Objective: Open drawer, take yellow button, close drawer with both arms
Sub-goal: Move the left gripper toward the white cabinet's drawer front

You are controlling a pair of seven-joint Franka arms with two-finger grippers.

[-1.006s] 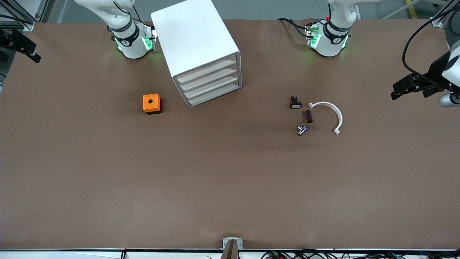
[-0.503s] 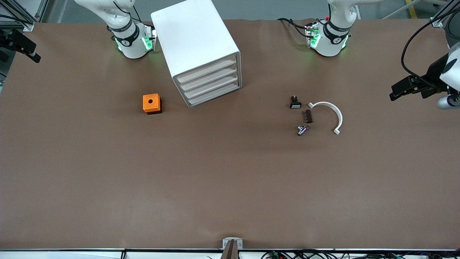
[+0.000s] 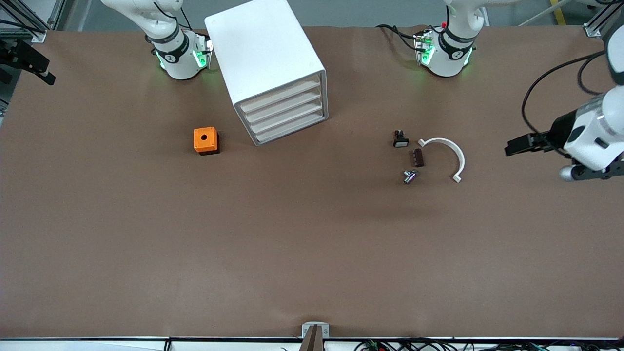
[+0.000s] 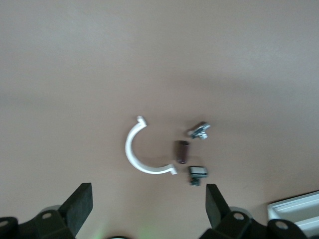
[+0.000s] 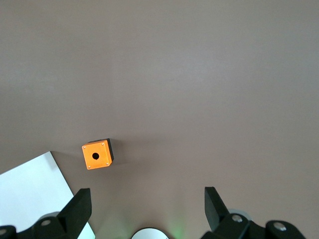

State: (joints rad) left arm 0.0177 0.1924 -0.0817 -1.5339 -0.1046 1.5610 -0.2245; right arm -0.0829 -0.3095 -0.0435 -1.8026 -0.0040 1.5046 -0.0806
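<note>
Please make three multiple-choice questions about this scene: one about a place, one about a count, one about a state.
1. Where is the orange box?
A. On top of the drawer unit
B. On the table, toward the right arm's end from the drawer unit
C. Inside the white clip

2. How many drawer fronts does the drawer unit show?
A. Two
B. Four
C. Six

3. What is the state of the left gripper?
A. Open and holding nothing
B. Shut on the white clip
C. Shut on a drawer front

Answers:
1. B: the front view shows the box on the bare table, beside the unit.
2. B: four stacked fronts show, all shut.
3. A: the left wrist view shows its fingers wide apart, with the white clip lying on the table.
</note>
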